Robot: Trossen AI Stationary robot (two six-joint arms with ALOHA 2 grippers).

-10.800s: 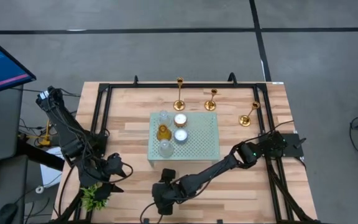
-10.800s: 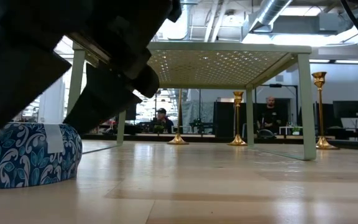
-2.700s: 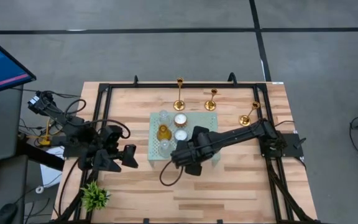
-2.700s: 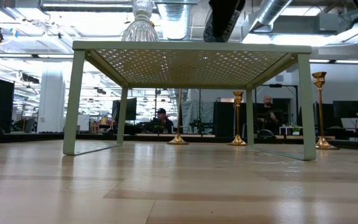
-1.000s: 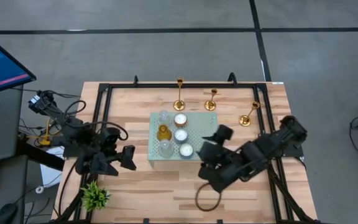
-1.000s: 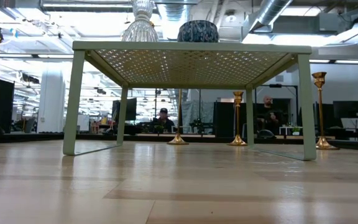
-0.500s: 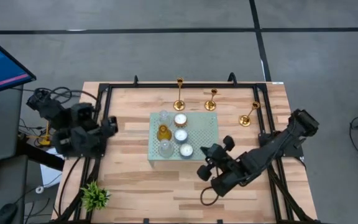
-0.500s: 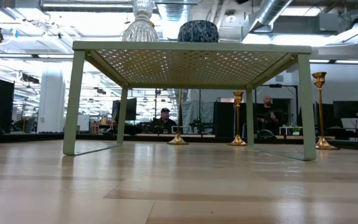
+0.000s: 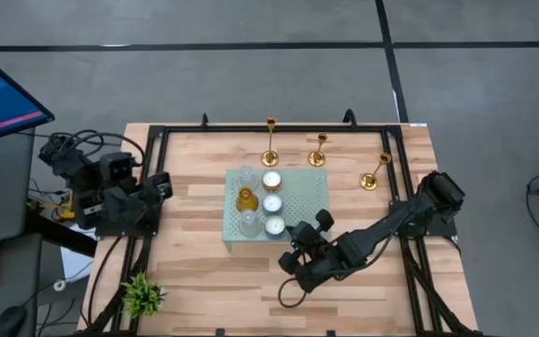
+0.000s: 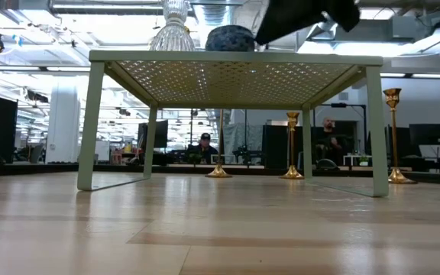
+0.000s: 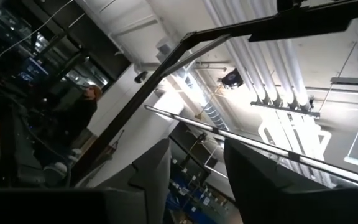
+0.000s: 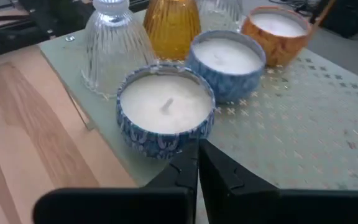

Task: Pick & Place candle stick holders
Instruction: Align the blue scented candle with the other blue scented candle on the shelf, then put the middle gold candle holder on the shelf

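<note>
Three gold candle stick holders (image 9: pixel 270 140) (image 9: pixel 319 150) (image 9: pixel 375 171) stand upright on their round bases along the table's far side, behind and to the right of a pale green perforated stand (image 9: pixel 307 201); the low view shows them (image 10: pixel 292 145) past the stand's legs. No gripper is near them. My right gripper (image 9: pixel 288 241) is shut at the stand's near edge, against a blue patterned candle tin (image 12: pixel 165 112). My left gripper (image 11: pixel 194 171) is at the table's left edge, tipped up at the ceiling, open and with nothing between its fingers. My right gripper meets the blue patterned tin with its shut fingertips (image 12: pixel 191 158), at the foot of the tin's right side wall (image 12: pixel 169 149). The fingers come slanting from the table's near right. The tin stands upright on the stand's top, by its near edge.
The stand also carries two more candles (image 9: pixel 271 202) (image 9: pixel 271 181), two clear ribbed glass cups (image 9: pixel 249 223) (image 9: pixel 246 176) and an amber one (image 9: pixel 245 198). A small green plant (image 9: pixel 141 295) sits at the near left corner. A black frame (image 9: pixel 153 159) runs round the table.
My right gripper has gone toward the table's left, up to the blue tin, and the tin has slid a little leftward along the stand's near edge. My left arm has drawn back toward the table's left and far edges and tipped upward.
</note>
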